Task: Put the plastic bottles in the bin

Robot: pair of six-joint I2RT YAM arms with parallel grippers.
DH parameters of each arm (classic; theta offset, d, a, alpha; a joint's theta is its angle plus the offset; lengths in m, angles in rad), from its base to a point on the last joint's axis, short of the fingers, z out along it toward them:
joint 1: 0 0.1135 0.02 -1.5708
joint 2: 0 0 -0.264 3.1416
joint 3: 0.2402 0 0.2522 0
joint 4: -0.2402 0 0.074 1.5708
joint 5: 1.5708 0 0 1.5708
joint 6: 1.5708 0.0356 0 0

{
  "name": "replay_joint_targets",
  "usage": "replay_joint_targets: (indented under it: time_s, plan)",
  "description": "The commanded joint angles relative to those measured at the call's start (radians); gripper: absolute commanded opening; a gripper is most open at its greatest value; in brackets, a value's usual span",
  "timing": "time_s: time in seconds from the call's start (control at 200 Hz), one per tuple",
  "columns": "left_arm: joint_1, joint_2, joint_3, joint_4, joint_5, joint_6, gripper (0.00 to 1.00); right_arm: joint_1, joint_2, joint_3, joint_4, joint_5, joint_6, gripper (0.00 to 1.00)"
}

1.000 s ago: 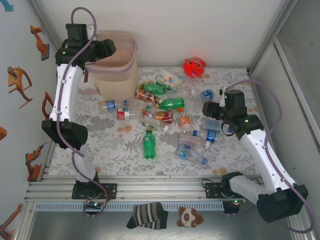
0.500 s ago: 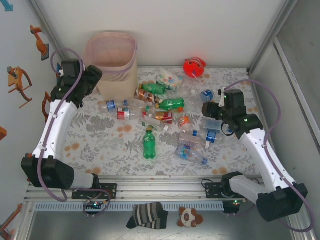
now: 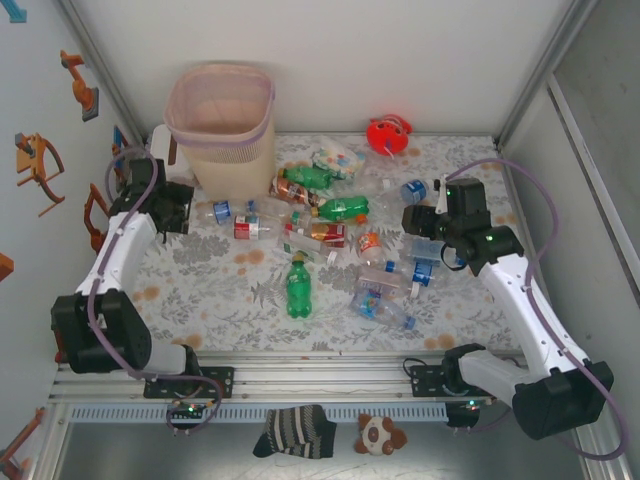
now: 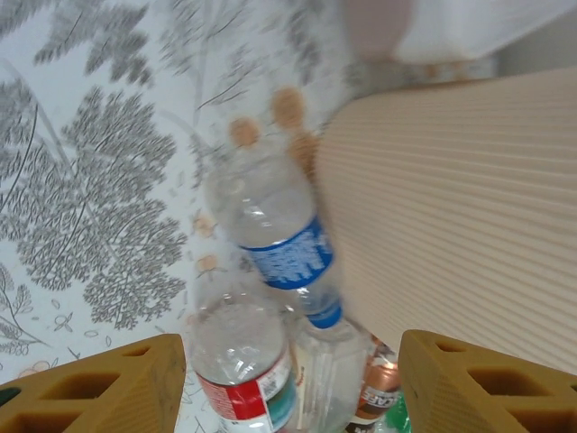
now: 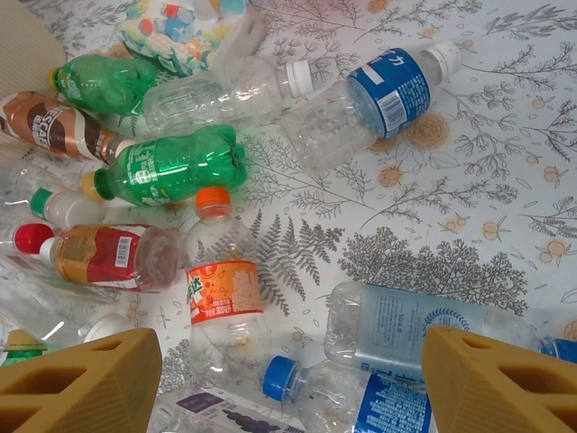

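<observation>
L claw (image 4: 290, 341) hangs apart, empty, over clear blue-label plastic bottle (image 4: 279, 234), 6 o'clock of tall pink bin (image 3: 222, 125); next prob. lower & pinch; R claw (image 5: 290, 334) apart too.

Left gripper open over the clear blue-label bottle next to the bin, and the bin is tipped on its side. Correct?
Not quite. The bin stands upright with its rim facing up, as the top external view shows. The rest holds: the left gripper is open over the clear blue-label bottle, which lies next to the bin.
</observation>
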Motion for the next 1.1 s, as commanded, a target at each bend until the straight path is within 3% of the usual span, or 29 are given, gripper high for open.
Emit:
replay_joint_targets:
  time_s: [0.0, 0.15, 0.511, 1.097]
  plan:
    - [0.033, 0.055, -0.031, 0.099, 0.165, -0.111, 0.63, 0.008, -0.018, -0.005, -0.003, 0.005, -0.008, 0.75]
    - [0.057, 0.161, -0.025, 0.14, 0.27, -0.165, 0.64, 0.008, -0.025, -0.011, -0.003, 0.009, -0.003, 0.75]
    - [0.062, 0.339, 0.017, 0.239, 0.339, -0.358, 0.74, 0.009, -0.043, -0.016, -0.013, 0.022, -0.002, 0.75]
    - [0.05, 0.478, 0.129, 0.245, 0.326, -0.461, 0.78, 0.008, -0.042, -0.015, -0.012, 0.039, -0.005, 0.75]
